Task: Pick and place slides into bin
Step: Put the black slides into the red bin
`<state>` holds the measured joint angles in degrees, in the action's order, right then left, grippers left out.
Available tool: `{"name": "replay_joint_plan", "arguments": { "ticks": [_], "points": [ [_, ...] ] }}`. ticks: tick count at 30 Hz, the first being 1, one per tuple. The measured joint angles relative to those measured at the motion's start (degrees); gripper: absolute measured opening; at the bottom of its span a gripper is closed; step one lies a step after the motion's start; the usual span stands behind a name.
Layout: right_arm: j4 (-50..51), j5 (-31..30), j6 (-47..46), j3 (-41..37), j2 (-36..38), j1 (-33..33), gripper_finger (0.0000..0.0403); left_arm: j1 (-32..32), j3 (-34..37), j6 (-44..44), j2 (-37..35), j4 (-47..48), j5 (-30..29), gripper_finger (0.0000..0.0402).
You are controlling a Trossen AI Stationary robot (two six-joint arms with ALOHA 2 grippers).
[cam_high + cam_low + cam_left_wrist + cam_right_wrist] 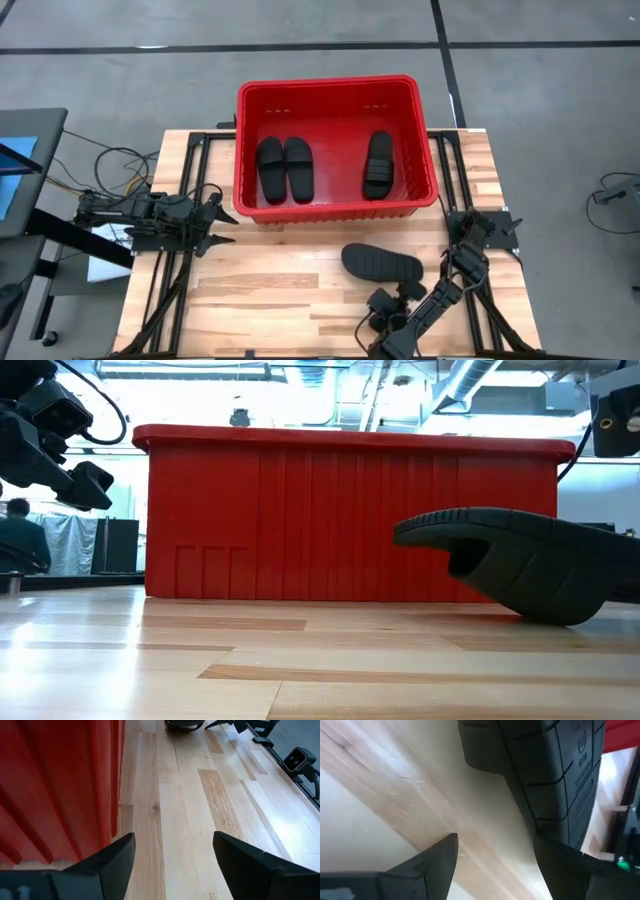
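Note:
The red bin (248,150) stands at the table's far middle. Three black slides lie flat on its floor: a pair (285,168) on the left and a single one (378,165) on the right. Another slide (382,264) lies sole-up on the table in front of the bin's right half. In the low view this slide (520,565) rests on its strap with one end raised. My right gripper (405,293) is open just near of it, slanting down. My left gripper (222,225) is open, clear of the table, by the bin's near left corner. My right gripper stands open at the near end of the sole-up slide. One finger (560,865) lies right against the slide's treaded sole edge (555,815), the other (440,855) over bare wood. Whether the finger touches the slide cannot be told. The slide rests on the table.
Black frame rails (185,200) run along both sides of the table, and a small camera (298,757) sits at the near edge. Bare wood (280,290) lies between the bin and the near edge. Cables (110,165) trail off the left side.

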<state>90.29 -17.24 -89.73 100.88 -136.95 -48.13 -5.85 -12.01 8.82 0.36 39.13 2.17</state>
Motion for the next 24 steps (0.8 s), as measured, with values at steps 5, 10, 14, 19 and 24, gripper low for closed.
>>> {"name": "replay_joint_plan", "arguments": {
  "ticks": [5, 10, 14, 19, 24],
  "points": [
    [0.2, -1.0, 2.8, -0.8, 0.0, 0.7, 0.0256, 0.0, 0.0, 0.0, 0.0, 0.0, 0.0, 0.0258],
    [0.4, -2.8, 6.4, -0.9, -0.1, 1.4, 0.0256, 0.0, 0.0, 0.0, 0.0, 0.0, 0.0, 0.0258],
    [0.4, -3.1, 8.8, -0.7, -0.1, 1.7, 0.0256, 0.0, 0.0, 0.0, 0.0, 0.0, 0.0, 0.0258],
    [0.3, -1.0, 6.9, -0.4, -0.2, 1.3, 0.0256, 0.0, 0.0, 0.0, 0.0, 0.0, 0.0, 0.0258],
    [0.4, -0.5, -2.6, 0.4, 0.1, 0.1, 0.0255, 0.0, 0.0, 0.0, 0.0, 0.0, 0.0, 0.0258]
  ]
}}
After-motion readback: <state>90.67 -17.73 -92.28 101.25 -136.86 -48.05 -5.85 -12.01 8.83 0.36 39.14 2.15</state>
